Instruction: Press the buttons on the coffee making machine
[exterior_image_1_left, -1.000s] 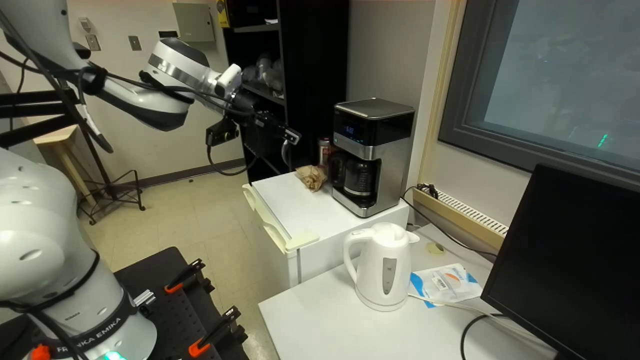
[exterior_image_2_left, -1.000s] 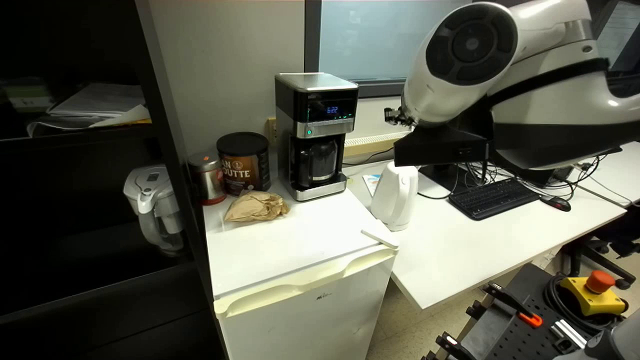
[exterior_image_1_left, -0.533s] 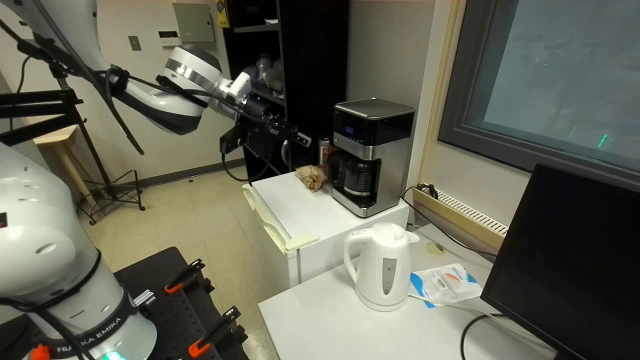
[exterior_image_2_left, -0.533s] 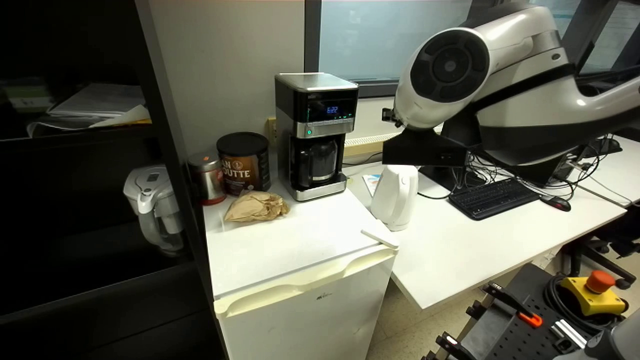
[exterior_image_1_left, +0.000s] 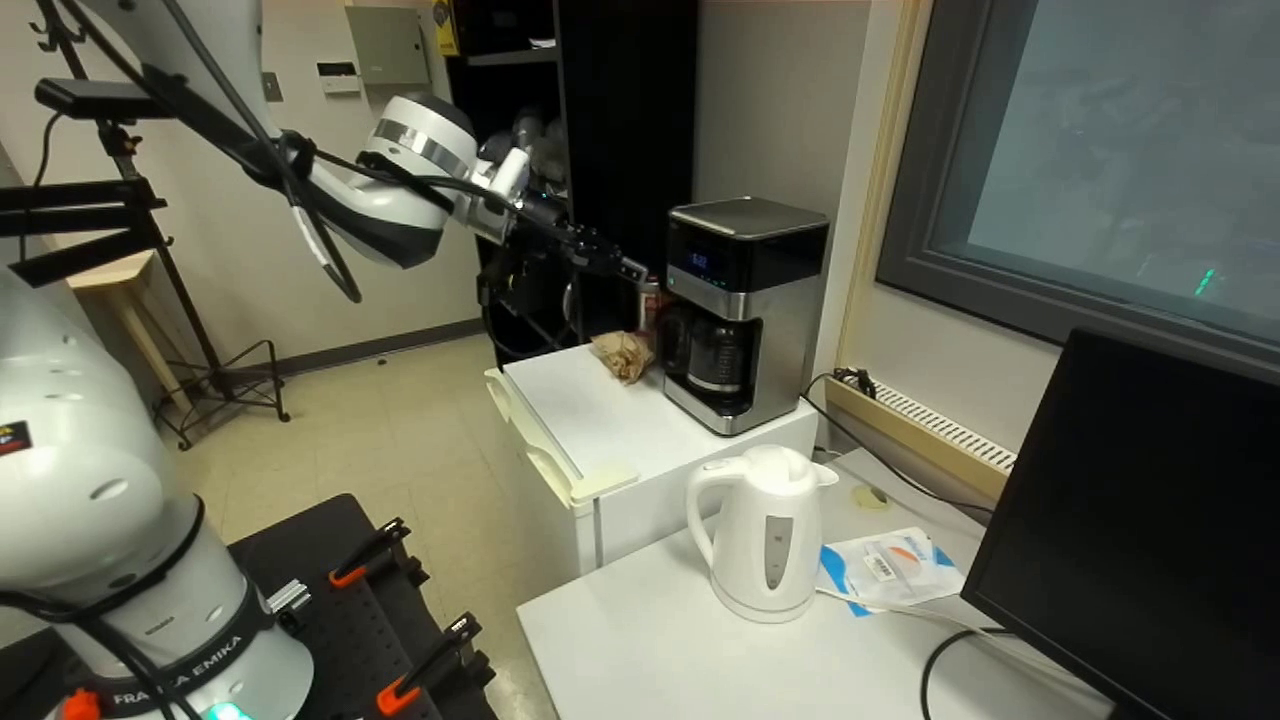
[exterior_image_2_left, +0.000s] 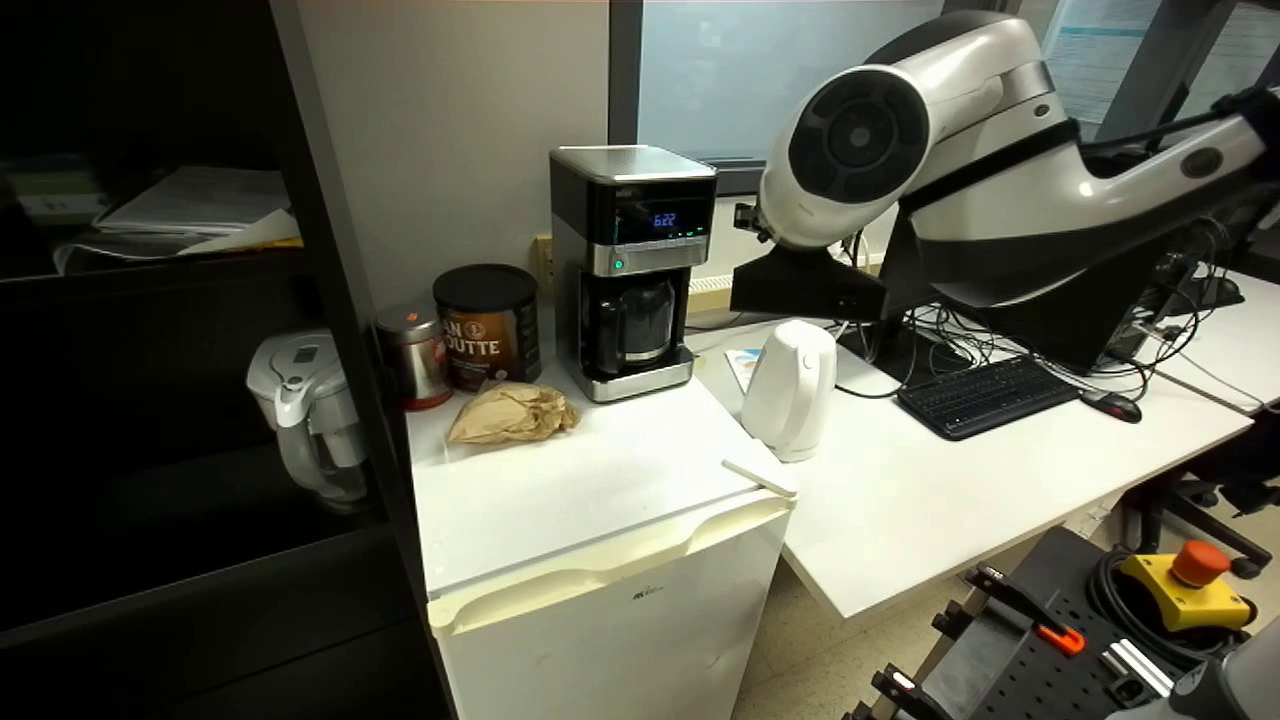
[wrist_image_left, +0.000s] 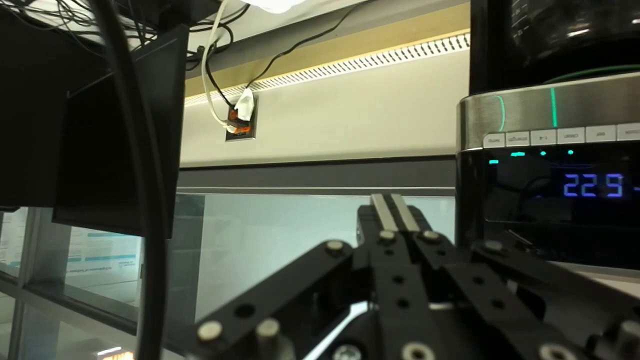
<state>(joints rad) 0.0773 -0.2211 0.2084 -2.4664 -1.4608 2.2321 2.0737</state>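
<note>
The coffee making machine (exterior_image_1_left: 790, 330) is a black and silver box, upright on a white fridge, with a glass carafe (exterior_image_2_left: 645, 320) inside. Its display is lit blue. In the wrist view, which stands upside down, the machine (wrist_image_left: 530, 107) fills the right side, with a row of small silver buttons (wrist_image_left: 570, 135) beside the display. My gripper (wrist_image_left: 389, 196) is shut, its fingertips together with nothing between them. They point at the window pane, to the left of the machine in that view. In an exterior view the gripper (exterior_image_1_left: 633, 268) hangs in the air in front of the machine, apart from it.
A white kettle (exterior_image_2_left: 790, 390) stands on the desk beside the fridge (exterior_image_2_left: 600, 490). On the fridge top are a crumpled paper bag (exterior_image_2_left: 513, 413), a coffee can (exterior_image_2_left: 487, 330) and a metal canister (exterior_image_2_left: 418, 360). A black shelf (exterior_image_1_left: 630, 130) rises beyond; a monitor (exterior_image_1_left: 1150, 520) stands on the desk.
The arm has moved steadily closer to the coffee making machine, rightward in one view and leftward in another. The machine, kettle and other objects have stayed put.
</note>
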